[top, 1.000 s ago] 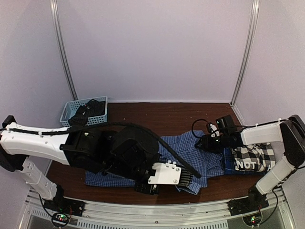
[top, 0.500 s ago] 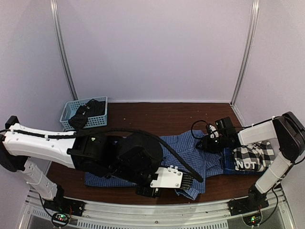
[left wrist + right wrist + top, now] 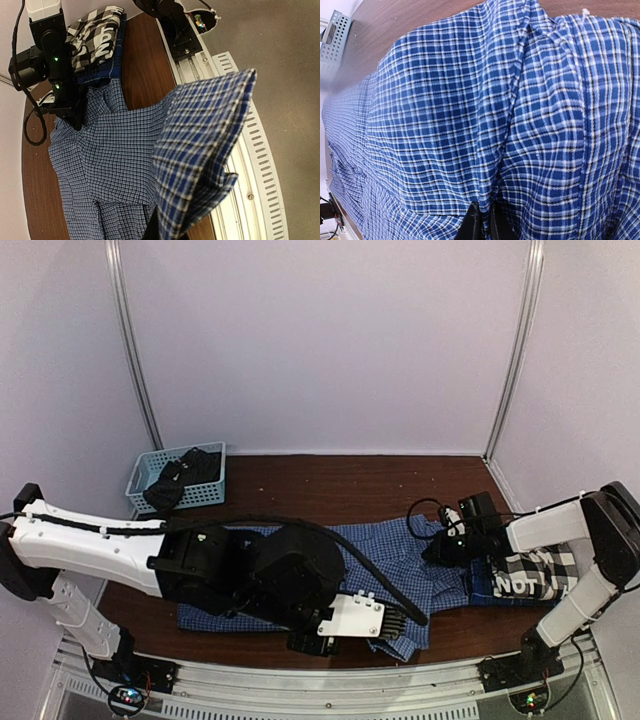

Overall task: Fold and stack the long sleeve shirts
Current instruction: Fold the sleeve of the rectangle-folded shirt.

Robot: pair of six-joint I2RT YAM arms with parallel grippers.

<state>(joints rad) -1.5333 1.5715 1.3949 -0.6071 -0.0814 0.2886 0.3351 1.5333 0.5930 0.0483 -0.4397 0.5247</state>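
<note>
Folding looks partly done: a folded stack (image 3: 520,578) sits at the table's (image 3: 330,485) right end, while the blue check shirt (image 3: 400,545) lies spread mid-table, left gripper (image 3: 398,620) clamped on its lifted near hem, right gripper (image 3: 435,552) pinching its right side.

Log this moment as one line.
left hand: shut on blue fine-check cloth shirt | right hand: shut on same shirt

Three shirts outside the basket: one blue fine-check shirt (image 3: 440,585), one black-and-white plaid shirt (image 3: 540,568), one darker blue plaid shirt (image 3: 479,587). One basket (image 3: 138,483).
</note>
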